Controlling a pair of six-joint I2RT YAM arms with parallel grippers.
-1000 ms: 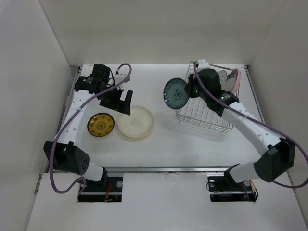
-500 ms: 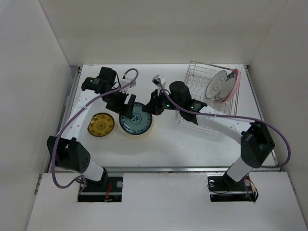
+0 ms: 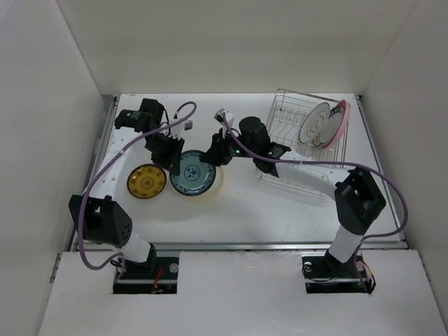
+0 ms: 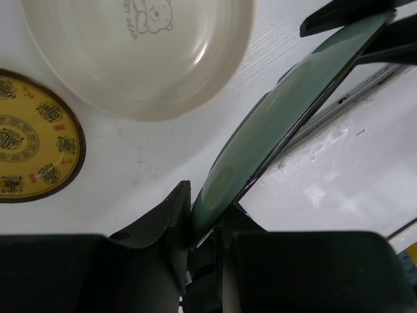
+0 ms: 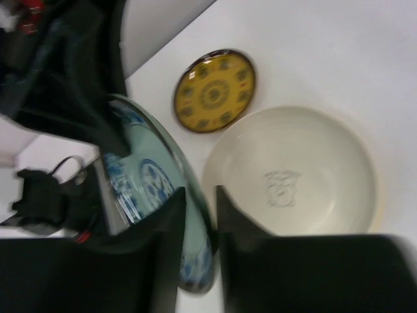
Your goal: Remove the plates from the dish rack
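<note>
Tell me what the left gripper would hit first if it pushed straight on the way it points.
The teal plate is clamped in the left gripper's jaws. Past its far rim, the right gripper grips the same plate, but the cream plate below would likely be met first.

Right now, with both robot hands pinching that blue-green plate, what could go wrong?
The teal plate is pinched only at its rim by the left gripper and the right gripper. If one lets go early or they pull apart, it could slip and crack onto the cream plate right under it. It could also bump the yellow plate lying close by.
</note>
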